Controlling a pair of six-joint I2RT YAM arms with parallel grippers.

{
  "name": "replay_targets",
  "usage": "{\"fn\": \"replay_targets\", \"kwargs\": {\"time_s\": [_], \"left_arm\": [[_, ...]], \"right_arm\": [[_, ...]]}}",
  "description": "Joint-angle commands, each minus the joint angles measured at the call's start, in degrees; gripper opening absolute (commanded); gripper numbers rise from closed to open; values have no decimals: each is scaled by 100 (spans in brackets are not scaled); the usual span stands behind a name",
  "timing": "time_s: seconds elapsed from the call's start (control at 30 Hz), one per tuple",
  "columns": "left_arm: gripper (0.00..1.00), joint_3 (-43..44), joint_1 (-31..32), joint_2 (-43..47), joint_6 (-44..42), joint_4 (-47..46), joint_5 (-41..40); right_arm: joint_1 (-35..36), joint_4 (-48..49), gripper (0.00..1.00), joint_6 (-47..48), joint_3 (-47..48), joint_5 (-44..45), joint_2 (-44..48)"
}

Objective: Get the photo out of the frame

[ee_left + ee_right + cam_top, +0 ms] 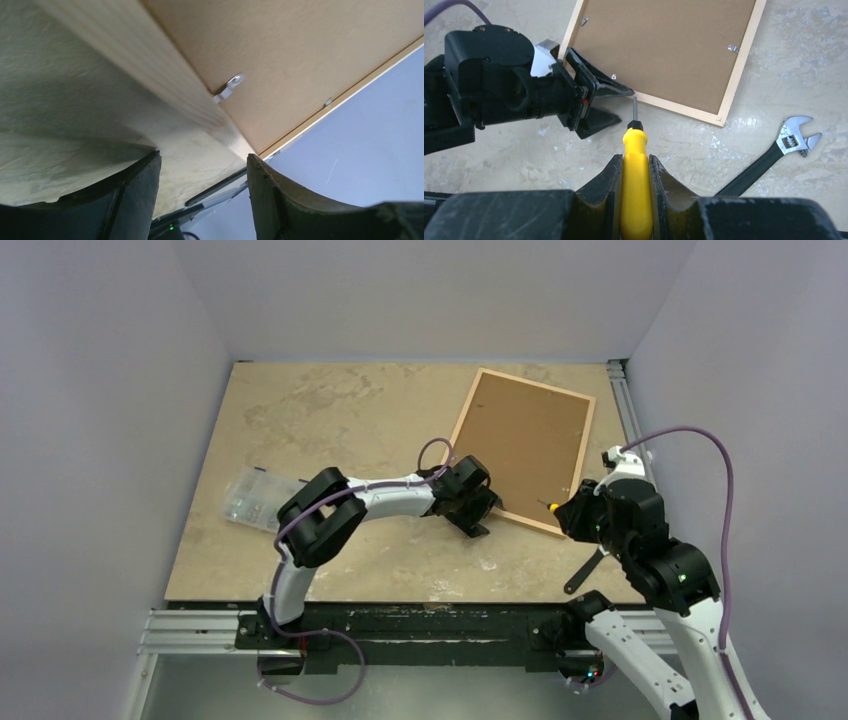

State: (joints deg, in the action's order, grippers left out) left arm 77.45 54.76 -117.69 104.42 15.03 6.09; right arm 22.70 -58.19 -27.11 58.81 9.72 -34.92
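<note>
Now frame [539,383] lies back-up, long axis near-far, tilted rt.

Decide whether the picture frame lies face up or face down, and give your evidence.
Face down. The frame shows only its brown backing board, with small metal clips at its edges; no photo is visible.

bright even light, soft shadows, close-up blur
</note>
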Motion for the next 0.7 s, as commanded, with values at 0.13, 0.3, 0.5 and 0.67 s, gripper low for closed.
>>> {"fn": "replay_targets", "kwargs": {"time_s": [0.13,0.3,0.5,0.67], "left_arm": [[59,492,-27,-412,513,493,-802],[52,1653,17,-744,526,2632,-1159],[43,1837,-9,-975,598,2895,-1209],[32,1801,-41,-1026,463,3106,-1374]], "right_arm": [[-11,-158,0,-134,175,134,235],[-11,-95,0,-142,175,131,206],[-11,-47,0,-209,168,78,171],[-11,-45,0,-248,143,41,188]]}}
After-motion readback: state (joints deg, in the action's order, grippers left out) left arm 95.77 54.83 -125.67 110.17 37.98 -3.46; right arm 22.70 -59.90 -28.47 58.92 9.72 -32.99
